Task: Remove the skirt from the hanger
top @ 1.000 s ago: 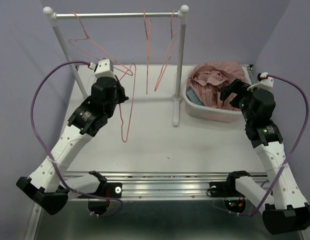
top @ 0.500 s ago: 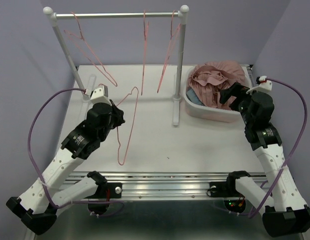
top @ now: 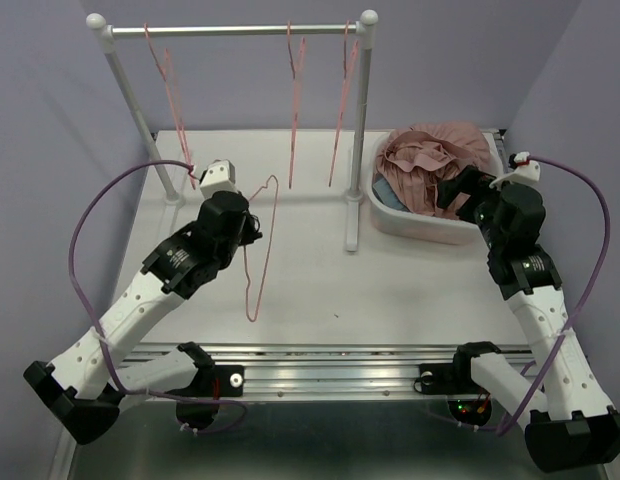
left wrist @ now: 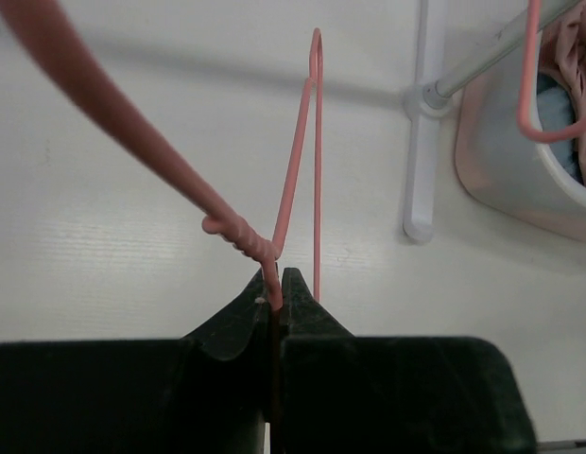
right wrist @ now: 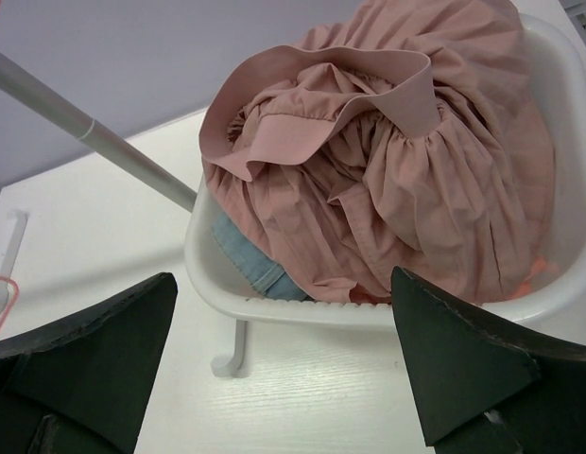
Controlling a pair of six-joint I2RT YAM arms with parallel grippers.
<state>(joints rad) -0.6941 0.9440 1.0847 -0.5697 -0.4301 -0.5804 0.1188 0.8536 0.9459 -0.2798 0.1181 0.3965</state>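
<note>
A pink skirt (top: 430, 160) lies bunched in the white basket (top: 422, 228) at the right; it also shows in the right wrist view (right wrist: 397, 161). My left gripper (top: 252, 228) is shut on the neck of a bare pink wire hanger (top: 260, 250), held off the rail over the table; the left wrist view shows the hanger (left wrist: 298, 161) pinched between the closed jaws of that gripper (left wrist: 276, 284). My right gripper (top: 452, 192) is open and empty at the basket's near rim; in the right wrist view this gripper (right wrist: 288, 364) spans the rim.
A white clothes rack (top: 230, 30) stands at the back with three bare pink hangers (top: 293, 70) on its rail. Its right post (top: 356, 150) rises beside the basket. Blue denim (right wrist: 250, 260) lies under the skirt.
My left arm has swung with the hanger, first down toward the near left, then back up and right. The hangers on the rail have swung back toward vertical. The right gripper barely moved.
</note>
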